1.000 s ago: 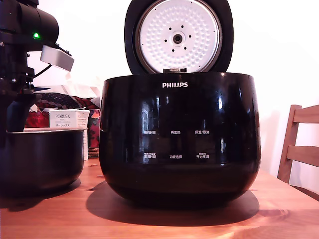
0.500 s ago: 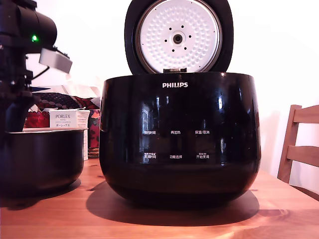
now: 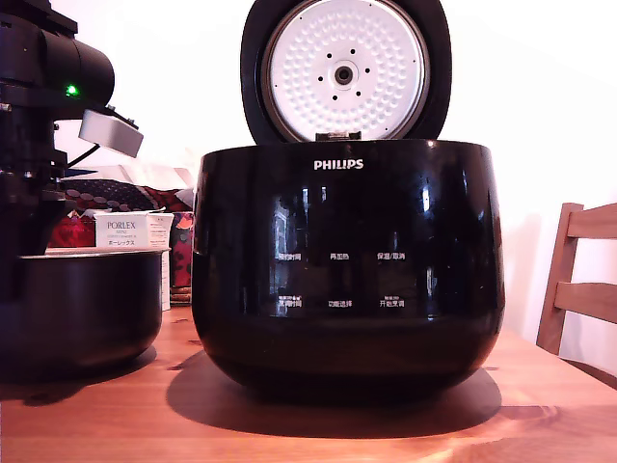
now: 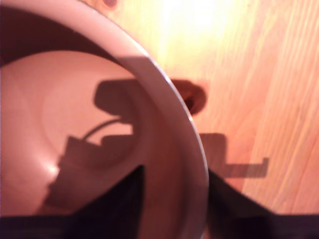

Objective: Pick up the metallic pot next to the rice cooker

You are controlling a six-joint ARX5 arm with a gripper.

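Observation:
The metallic pot (image 3: pixel 82 309) stands on the wooden table at the exterior view's left, dark with a thin pale rim, beside the glossy black Philips rice cooker (image 3: pixel 347 260), whose lid (image 3: pixel 345 69) stands open. My black arm (image 3: pixel 29 145) hangs over the pot's far-left side. In the wrist view my gripper (image 4: pixel 175 172) is open and straddles the pot's rim (image 4: pixel 169 94): one dark finger (image 4: pixel 119 199) is inside the pot, the other finger (image 4: pixel 229 209) outside over the table. The picture is blurred, so whether the fingers touch the wall is unclear.
Behind the pot stand a white Porlex box (image 3: pixel 130 231) and a red and black patterned cloth (image 3: pixel 116 198). A wooden chair (image 3: pixel 578 280) is at the exterior view's right edge. The wooden tabletop (image 3: pixel 386 424) runs in front of the cooker.
My arm's wrist has dropped a little toward the pot. Pot and rice cooker have not moved.

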